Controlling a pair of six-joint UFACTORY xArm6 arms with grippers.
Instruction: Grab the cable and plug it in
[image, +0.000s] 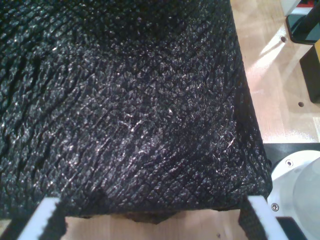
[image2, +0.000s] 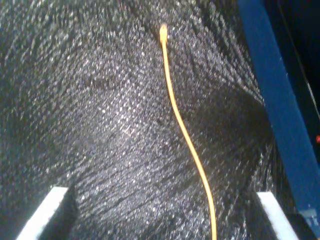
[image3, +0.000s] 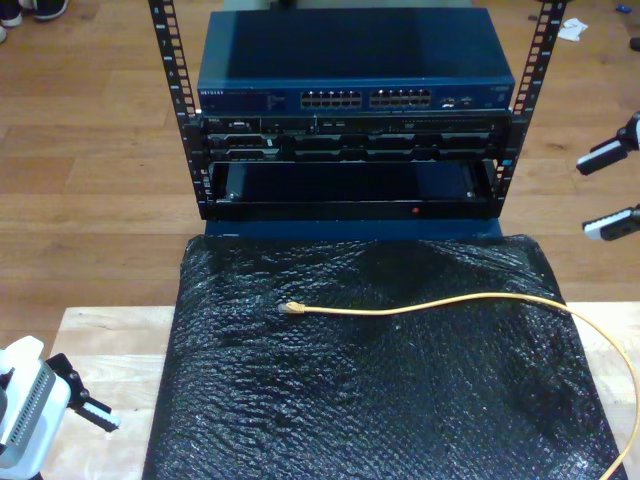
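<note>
The yellow-orange cable (image3: 440, 305) lies across the black bubble mat (image3: 370, 400); its plug (image3: 292, 308) rests near the mat's middle, and the cord trails off toward the exterior view's right. My second gripper (image3: 608, 190) hovers open at the exterior view's right edge, beside the rack and apart from the cable. Its wrist view looks along the cable (image2: 185, 135) to the plug (image2: 163, 32), with both white fingers (image2: 47, 212) spread wide. My first gripper (image3: 85, 395) sits low at the exterior view's lower left, open (image: 155, 220), facing the mat (image: 125, 100) and holding nothing.
A blue network switch (image3: 365, 98) with two rows of ports sits in a black rack (image3: 350, 205) behind the mat. The blue rack edge (image2: 280, 110) runs along the mat. The wooden table (image: 270, 75) and a white arm base (image: 300, 175) flank the mat.
</note>
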